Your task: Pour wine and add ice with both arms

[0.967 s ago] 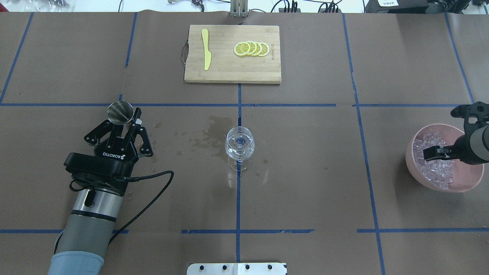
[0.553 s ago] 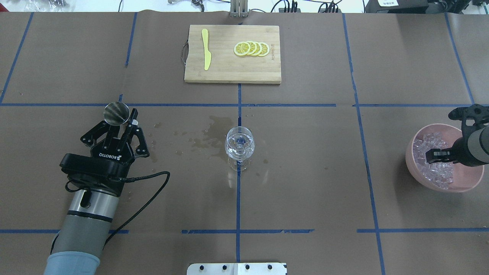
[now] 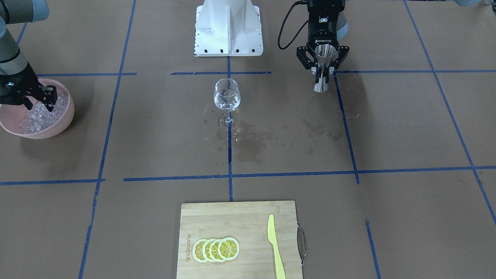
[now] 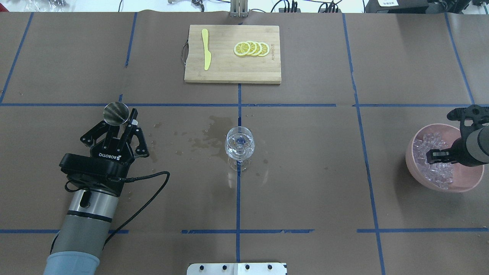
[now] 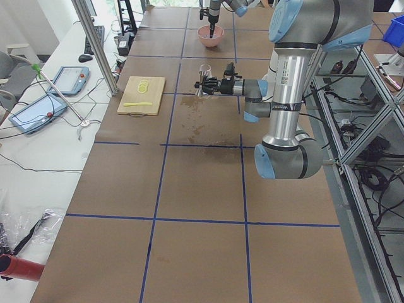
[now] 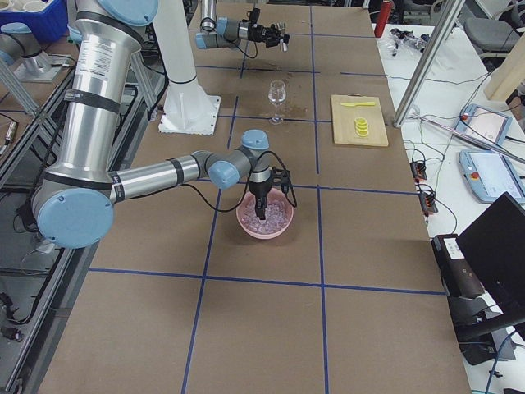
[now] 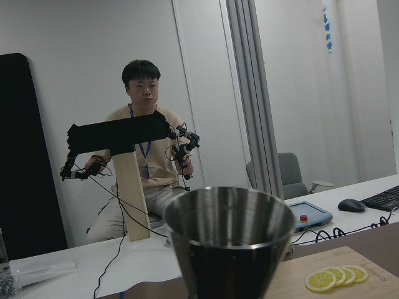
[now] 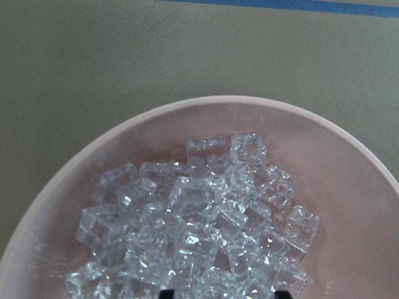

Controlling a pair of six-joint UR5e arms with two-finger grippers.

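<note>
My right gripper (image 3: 40, 104) hangs in the pink bowl (image 4: 468, 179) at the right edge of the overhead view. Its fingers are apart, with the ice (image 8: 193, 230) heaped between and under them and nothing pinched yet. The cubes look glossy, hard and light, and I judge them slippery. One is best taken squarely across two flat faces from the top of the heap, since a corner grip would likely squirt it out. My left gripper (image 3: 324, 72), upper right in the front view, is clamped on the waist of a steel jigger (image 7: 230, 243) held upright; I cannot tell whether anything is in it. The glass (image 4: 239, 143) stands mid-frame on a thin stem, well apart from both hands, and the wine (image 3: 227, 104) shows only as a faint clear pool inside. I judge the glass fragile and tippy, so ice should drop from low over its rim. Brown paper (image 4: 305, 172) crossed by blue tape (image 4: 238, 214) covers the table, with wet stains (image 4: 202, 137) just left of the glass. A board (image 4: 225, 72) with lemon slices (image 4: 252, 49) and a knife (image 4: 206, 49) lies top centre. A person (image 7: 146, 143) sits beyond, seen in the left wrist view.
</note>
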